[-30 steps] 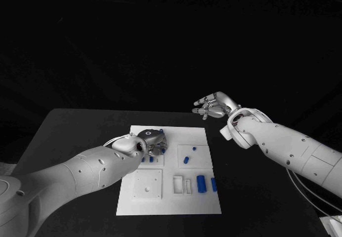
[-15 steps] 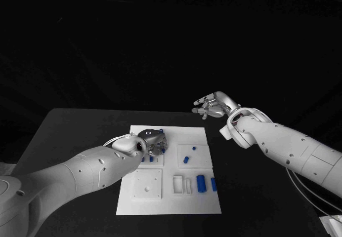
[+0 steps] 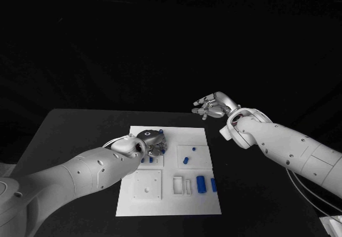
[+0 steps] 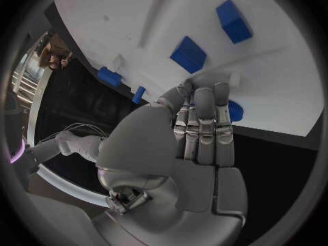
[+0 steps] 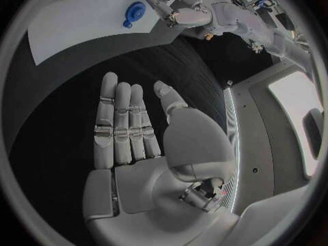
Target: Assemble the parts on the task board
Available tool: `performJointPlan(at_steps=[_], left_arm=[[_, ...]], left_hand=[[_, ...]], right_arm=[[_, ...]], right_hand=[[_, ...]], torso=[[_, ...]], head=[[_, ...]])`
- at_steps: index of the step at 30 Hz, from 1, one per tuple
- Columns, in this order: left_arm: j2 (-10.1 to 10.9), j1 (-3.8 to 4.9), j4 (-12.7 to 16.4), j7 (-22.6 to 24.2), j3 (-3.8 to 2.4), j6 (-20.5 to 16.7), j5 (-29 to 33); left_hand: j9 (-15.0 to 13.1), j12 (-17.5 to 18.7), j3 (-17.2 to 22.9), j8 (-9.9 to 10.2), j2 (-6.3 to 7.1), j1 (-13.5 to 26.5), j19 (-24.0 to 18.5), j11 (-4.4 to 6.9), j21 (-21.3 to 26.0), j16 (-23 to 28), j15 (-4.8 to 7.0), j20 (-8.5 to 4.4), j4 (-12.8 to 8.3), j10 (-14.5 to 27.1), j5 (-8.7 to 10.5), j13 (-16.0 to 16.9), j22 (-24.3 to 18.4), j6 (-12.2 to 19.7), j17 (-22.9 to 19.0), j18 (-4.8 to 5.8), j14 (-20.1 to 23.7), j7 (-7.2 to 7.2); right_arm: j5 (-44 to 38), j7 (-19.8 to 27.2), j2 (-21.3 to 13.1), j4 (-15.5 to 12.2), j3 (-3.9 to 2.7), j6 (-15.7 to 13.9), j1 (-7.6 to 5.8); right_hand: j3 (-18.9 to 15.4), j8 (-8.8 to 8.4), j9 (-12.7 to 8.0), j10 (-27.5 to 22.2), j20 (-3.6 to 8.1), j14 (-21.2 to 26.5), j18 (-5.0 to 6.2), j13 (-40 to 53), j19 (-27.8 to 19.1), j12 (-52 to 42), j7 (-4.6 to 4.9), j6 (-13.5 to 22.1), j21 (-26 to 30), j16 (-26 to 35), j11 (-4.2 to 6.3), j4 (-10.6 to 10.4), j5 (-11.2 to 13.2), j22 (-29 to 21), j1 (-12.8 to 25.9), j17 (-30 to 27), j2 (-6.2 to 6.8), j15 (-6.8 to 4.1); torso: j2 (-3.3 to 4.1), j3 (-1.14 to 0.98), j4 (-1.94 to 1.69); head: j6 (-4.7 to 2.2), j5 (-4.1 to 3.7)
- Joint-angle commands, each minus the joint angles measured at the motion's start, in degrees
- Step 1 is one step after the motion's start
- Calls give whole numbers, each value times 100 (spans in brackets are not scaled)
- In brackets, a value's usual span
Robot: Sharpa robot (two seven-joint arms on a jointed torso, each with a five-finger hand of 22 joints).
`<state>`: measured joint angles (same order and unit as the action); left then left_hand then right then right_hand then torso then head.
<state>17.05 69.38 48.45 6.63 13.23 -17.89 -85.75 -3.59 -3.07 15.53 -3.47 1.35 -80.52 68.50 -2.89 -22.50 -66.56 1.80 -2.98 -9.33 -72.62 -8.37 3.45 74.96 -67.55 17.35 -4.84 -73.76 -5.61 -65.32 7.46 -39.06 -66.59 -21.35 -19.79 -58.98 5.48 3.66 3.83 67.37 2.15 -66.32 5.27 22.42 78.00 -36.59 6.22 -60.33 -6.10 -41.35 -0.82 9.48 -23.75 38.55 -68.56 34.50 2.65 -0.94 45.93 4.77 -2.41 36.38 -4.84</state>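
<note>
Now reaching over the far left part of the task board (image 3: 193, 136) with the left hand (image 3: 148, 142), fingers (image 4: 204, 127) curled in toward the thumb and close together, tips pressing down among the blue parts there; cannot tell whether anything is pinched beneath them. Hovering beyond the task board's far right corner with the right hand (image 3: 213, 105), well apart from it, hand partly closed and fingers (image 5: 120, 120) bent side by side, holding nothing. Lying near the middle of the task board: a small blue part (image 3: 186, 160), tilted, inside a raised square outline. Standing toward the task board's near right side: two larger blue parts (image 3: 202, 183), side by side, just beside a pair of white slotted blocks (image 3: 182, 184). Sitting at the task board's near left: a white square plate (image 3: 148, 184) with a small hole. Resting under everything: the black table (image 3: 71, 128).
</note>
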Motion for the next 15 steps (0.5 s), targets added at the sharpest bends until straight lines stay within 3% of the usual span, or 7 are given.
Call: performJointPlan(at_steps=[1, 8, 11, 15], left_arm=[[35, -28, 44, 29, 10, -104, 178], [109, -29, 166, 71, -39, -320, 365], [149, -29, 241, 86, -111, -379, 446], [230, -28, 381, 69, -279, -400, 561]], left_hand=[[-5, -24, -37, -10, -68, 15, 48, -2, -24, -41, 9, 6, 13, -3, -32, -8, 116, -30, 11, -88, -57, -1], [-5, -24, -31, -8, -84, -6, 60, -3, -46, -40, 11, -1, -2, -4, -77, -8, 119, -31, 13, -94, -68, -6], [-5, -24, -27, -10, -90, -6, 64, -2, -55, -44, 13, -2, -4, -5, -80, -8, 120, -36, 16, -96, -78, -5], [-5, -25, -26, -8, -91, -2, 66, -2, -62, -46, 14, -2, -6, -4, -80, -8, 119, -32, 18, -99, -84, -5]], right_arm=[[3, 52, 2, -3, -2, 2, -1], [3, 54, 7, 23, -2, 6, -1], [3, 55, 11, 33, -2, 9, -1], [3, 55, 9, 44, -2, 13, -1]], right_hand=[[-15, -7, -1, -15, -7, 34, -86, -7, -26, -18, 9, -48, -29, -33, 0, -4, -30, -5, 24, -7, 13, -3], [-9, -7, -2, -14, -6, 35, -86, -9, -29, -18, 9, -46, -38, -35, 0, -2, -44, -12, 25, -9, 15, -3], [-9, -7, -2, -14, -6, 35, -86, -9, -29, -18, 9, -46, -38, -35, 0, -2, -44, -12, 25, -9, 15, -3], [-9, -7, -2, -14, -6, 35, -86, -9, -29, -18, 9, -46, -38, -35, 0, -2, -44, -12, 25, -9, 15, -3]], torso=[[-3, 7, -1], [-6, 8, -4], [-5, 8, -6], [-5, 10, -11]], head=[[-13, 1], [-44, 22], [-56, 33], [-64, 48]])
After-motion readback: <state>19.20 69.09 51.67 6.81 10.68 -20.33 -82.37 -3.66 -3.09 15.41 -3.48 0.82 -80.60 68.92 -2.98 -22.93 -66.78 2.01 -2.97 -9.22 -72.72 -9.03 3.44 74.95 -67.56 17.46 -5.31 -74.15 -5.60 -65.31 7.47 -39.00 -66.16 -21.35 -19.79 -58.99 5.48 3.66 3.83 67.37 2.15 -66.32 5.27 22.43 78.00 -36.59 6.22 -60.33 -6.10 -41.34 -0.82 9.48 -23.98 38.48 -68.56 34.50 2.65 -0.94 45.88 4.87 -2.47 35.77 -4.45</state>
